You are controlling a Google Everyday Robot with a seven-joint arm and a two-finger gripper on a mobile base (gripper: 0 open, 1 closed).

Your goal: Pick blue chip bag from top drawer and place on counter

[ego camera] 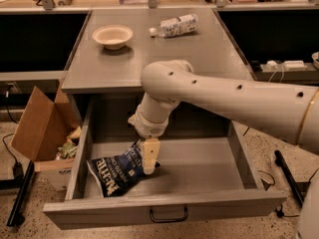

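Note:
The blue chip bag [115,174] lies crumpled in the left part of the open top drawer [199,171], white lettering facing up. My gripper [150,159] hangs from the white arm and reaches down into the drawer. It is at the bag's upper right corner and overlaps its edge. The counter [164,54] is the grey top behind and above the drawer. The drawer's front panel with its dark pull handle [168,216] is nearest the camera.
A cream bowl [112,35] and a clear plastic bottle with a white label [174,25] sit on the counter. An open cardboard box [42,133] with clutter stands on the floor left of the drawer. A dark rod [289,176] lies on the right.

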